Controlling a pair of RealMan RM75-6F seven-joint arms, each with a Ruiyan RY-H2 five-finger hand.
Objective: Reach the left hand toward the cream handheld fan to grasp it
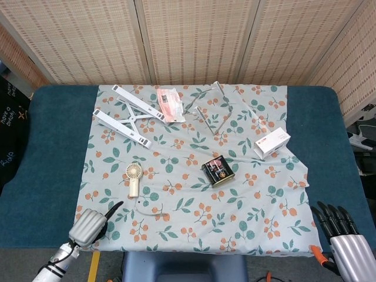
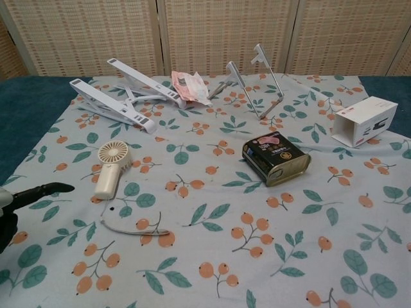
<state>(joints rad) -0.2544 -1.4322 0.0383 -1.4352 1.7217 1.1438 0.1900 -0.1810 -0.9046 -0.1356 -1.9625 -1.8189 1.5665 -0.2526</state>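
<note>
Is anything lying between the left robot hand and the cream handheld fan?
Nothing lies there: in the head view only bare floral cloth separates the left robot hand from the cream handheld fan; its white cord lies right of that path.
</note>
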